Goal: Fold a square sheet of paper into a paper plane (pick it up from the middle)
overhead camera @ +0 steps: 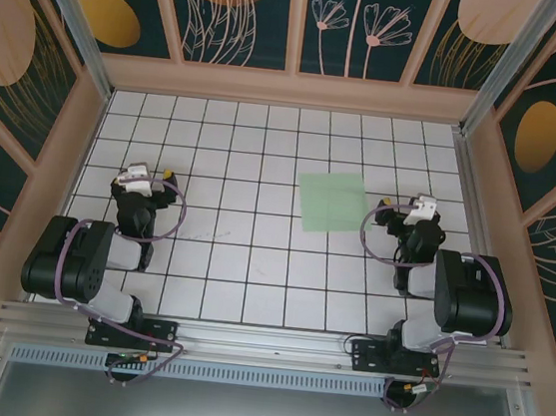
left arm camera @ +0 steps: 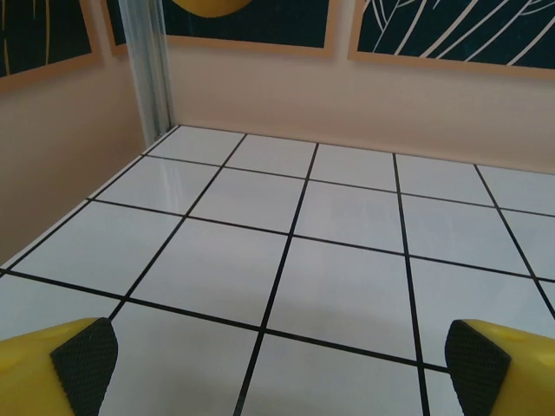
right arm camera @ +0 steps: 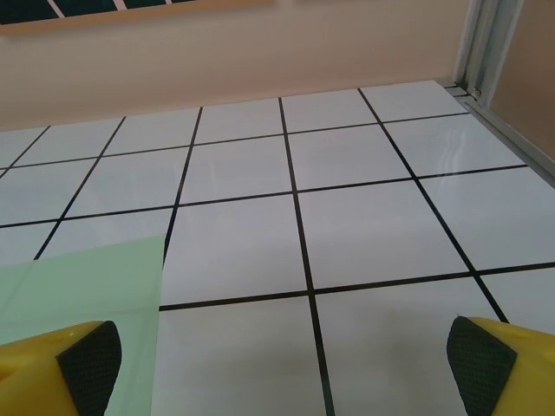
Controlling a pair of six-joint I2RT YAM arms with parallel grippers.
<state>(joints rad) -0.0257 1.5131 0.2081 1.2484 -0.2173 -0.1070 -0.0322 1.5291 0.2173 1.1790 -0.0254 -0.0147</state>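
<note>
1. The square sheet of paper [overhead camera: 331,202] is lying flat on the white tiled table [overhead camera: 231,263]. No fold or crease is showing on it that I can make out.
2. Judging from that, the task is sitting at its 1st step: the pick-up from the middle is not yet begun, and all the folding is waiting behind it.
3. The right gripper [overhead camera: 414,208] is hanging just beside the sheet's right edge. Its 2 fingers are standing wide apart and holding nothing. In the right wrist view a corner of the sheet is reaching as far as the left pad [right arm camera: 87,357], though I cannot tell whether the 2 are touching.
4. The left gripper [overhead camera: 149,173] is waiting well apart from the sheet, off to its left. It is also spread wide and empty, with bare tiles lying ahead of it.
5. The next move is probably calling for the right arm, being the nearer 1, to swing left until it is hanging over the sheet's middle, then to come down.
6. Thin paper lying flush on a hard top is offering no edge to grab there. The pads are likely needing to press lightly and draw together, pinching up a small ridge.
7. Pressing too hard is risking a stray crumple where a clean centre crease is wanted.
</note>
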